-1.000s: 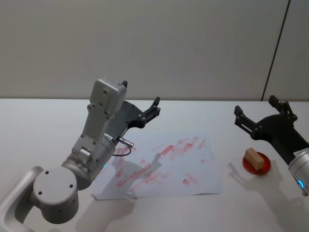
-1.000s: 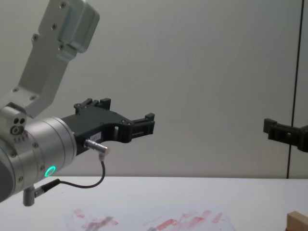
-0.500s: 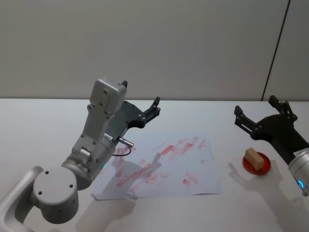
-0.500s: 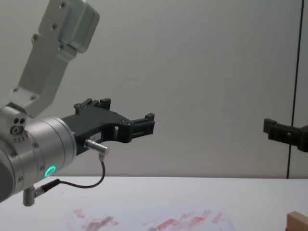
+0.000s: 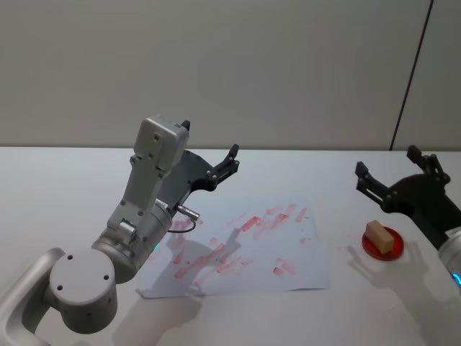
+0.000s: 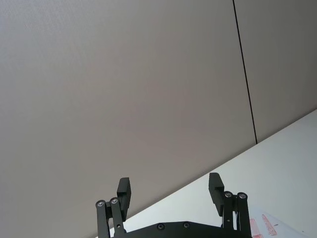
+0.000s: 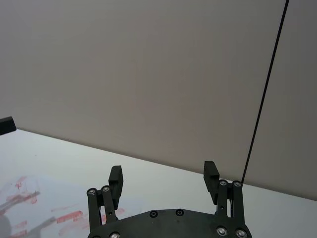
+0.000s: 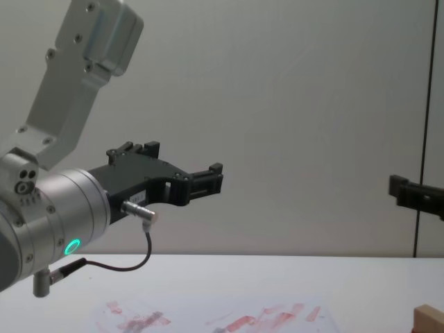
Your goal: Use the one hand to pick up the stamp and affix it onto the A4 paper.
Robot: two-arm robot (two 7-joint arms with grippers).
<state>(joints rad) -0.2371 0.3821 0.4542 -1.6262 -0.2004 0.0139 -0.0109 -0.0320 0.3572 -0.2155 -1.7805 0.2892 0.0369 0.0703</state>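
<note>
Right gripper (image 5: 385, 159) (jaws apart) above stamp (image 5: 379, 235)

The stamp (image 5: 379, 234) is a small pale wooden block with a rectangular top, resting on a round red ink pad at the right. It is near the right edge of the paper (image 5: 288, 249) but apart from it. The paper is a white sheet lying flat in the middle, set slightly askew and marked with many red smears and prints.
</note>
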